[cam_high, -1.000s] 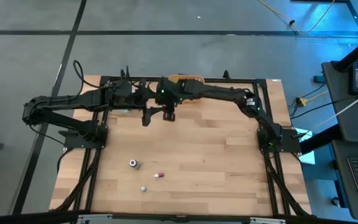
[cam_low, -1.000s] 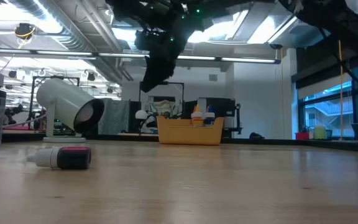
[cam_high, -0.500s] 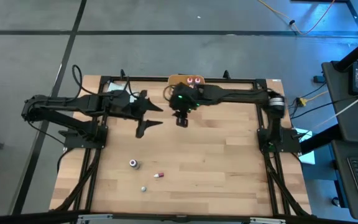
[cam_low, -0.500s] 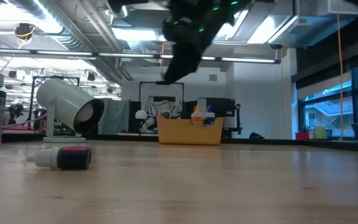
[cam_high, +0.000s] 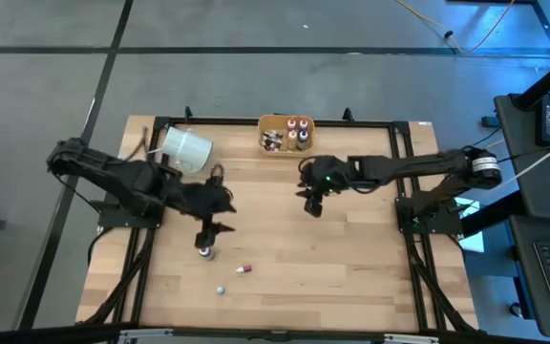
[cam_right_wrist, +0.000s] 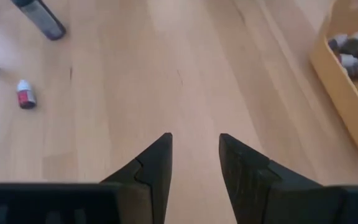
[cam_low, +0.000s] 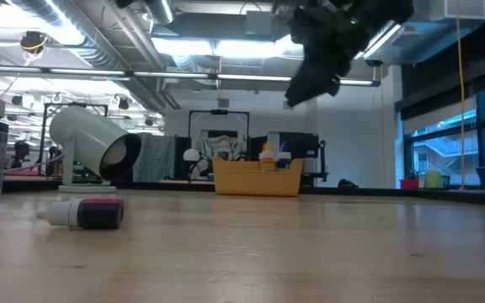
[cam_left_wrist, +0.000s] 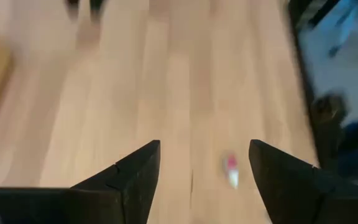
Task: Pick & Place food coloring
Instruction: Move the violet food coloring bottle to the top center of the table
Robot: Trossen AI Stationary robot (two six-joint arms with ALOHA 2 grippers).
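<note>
your left gripper (cam_high: 210, 226) hangs with its fingers spread and empty just at 12 o'clock of the upright dark-bodied dropper bottle (cam_high: 204, 252), so that bottle lies a short reach toward 6. the small red-and-white dropper bottle (cam_high: 243, 270) lies on its side near it at about 4 o'clock, long axis running 3 to 9, and a tiny white vial (cam_high: 221, 289) sits beyond at 6. your right gripper (cam_high: 311, 204) waits mid-table, fingers parted and holding nothing, well apart from all three, so the left arm is nearer. the right wrist view shows filled bottles in the orange rectangular bin (cam_right_wrist: 339, 74); the low view shows the tipped white cup (cam_low: 93, 145).
</note>
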